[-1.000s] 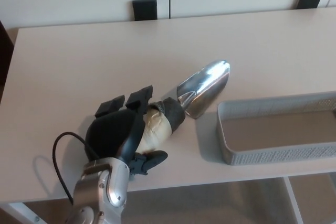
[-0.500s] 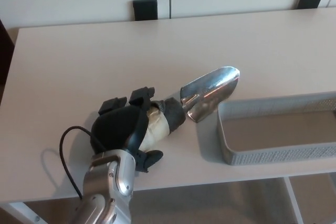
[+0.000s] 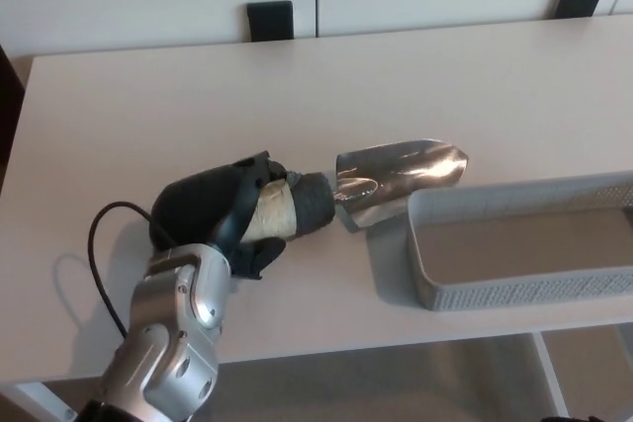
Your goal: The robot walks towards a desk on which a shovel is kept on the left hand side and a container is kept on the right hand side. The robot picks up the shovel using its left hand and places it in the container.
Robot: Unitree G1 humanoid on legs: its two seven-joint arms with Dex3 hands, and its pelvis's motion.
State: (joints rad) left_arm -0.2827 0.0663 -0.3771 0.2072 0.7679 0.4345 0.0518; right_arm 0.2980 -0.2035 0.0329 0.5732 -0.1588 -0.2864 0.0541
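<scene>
left hand (image 3: 223,219) clenched on shovel (image 3: 371,180) handle, left of container (image 3: 514,244) | blade at container's far-left corner, above surface (image 3: 148,116) | advice: carry blade clear over the rim, lower inside before letting go

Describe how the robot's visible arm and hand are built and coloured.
Only the left arm shows. The left hand is matte black, rounded and bulbous, with thick blocky fingers. The forearm is a silver-grey metallic shell with rounded joints. A thin black cable loops out from the wrist area.
</scene>
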